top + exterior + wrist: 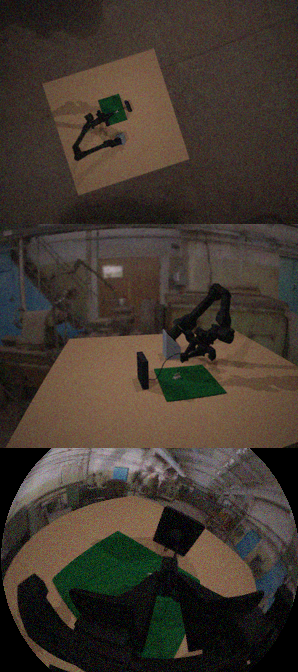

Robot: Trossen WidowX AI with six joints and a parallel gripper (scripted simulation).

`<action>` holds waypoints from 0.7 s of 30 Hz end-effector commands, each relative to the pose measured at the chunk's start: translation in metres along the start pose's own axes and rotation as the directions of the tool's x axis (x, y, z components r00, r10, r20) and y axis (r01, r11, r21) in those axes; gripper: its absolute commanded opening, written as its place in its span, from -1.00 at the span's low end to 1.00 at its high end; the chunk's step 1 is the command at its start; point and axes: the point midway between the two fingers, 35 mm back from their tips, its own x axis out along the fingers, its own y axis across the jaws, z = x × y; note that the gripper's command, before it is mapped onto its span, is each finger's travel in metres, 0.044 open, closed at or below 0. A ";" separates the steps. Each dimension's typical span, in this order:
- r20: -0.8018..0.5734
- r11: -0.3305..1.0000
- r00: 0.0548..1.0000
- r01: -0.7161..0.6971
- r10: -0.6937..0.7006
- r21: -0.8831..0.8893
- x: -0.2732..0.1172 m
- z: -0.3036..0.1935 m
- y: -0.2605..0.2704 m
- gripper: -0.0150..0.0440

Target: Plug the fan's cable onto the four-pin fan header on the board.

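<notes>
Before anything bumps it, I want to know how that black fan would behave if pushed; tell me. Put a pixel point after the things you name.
The fan [128, 106] [142, 370] [178, 531] would probably tip fairly easily if pushed on its broad face, since it stands upright on a thin edge. It looks boxy and stiff, so it likely wouldn't bend. A taut cable [162, 366] might drag it.
</notes>
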 end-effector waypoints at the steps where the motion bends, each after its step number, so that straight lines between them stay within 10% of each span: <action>1: 0.057 0.999 0.998 -0.024 0.023 0.026 -0.004 0.002 0.001 -0.49; 21: 0.309 0.969 0.939 -0.203 0.152 0.140 -0.025 0.003 0.007 -0.49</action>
